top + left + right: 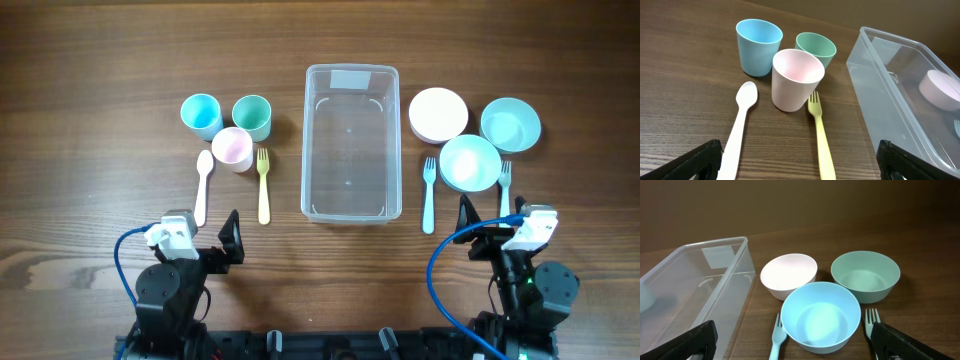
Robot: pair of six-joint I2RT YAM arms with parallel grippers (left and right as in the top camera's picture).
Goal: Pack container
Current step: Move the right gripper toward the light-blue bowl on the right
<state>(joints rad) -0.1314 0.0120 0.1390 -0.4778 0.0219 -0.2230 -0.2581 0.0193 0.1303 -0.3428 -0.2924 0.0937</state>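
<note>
Black left end effector (797,151) and right end effector (795,331) gape released near the clear, round-cornered plastic container (305,140).

Left pincer (200,232) and right pincer (498,225) both gape wide, pointing forward.

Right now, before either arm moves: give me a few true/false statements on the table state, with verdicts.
1. The container holds nothing. True.
2. The three cups stand on the right arm's side of the container. False: the blue cup, green cup and pink cup all stand on the left arm's side.
3. The yellow fork lies beside the white spoon. True.
4. The left fingers grip the white spoon. False: they are open and empty, short of it.
5. The pink bowl is nested inside the blue bowl. False: they sit side by side, neither inside the other.
</note>
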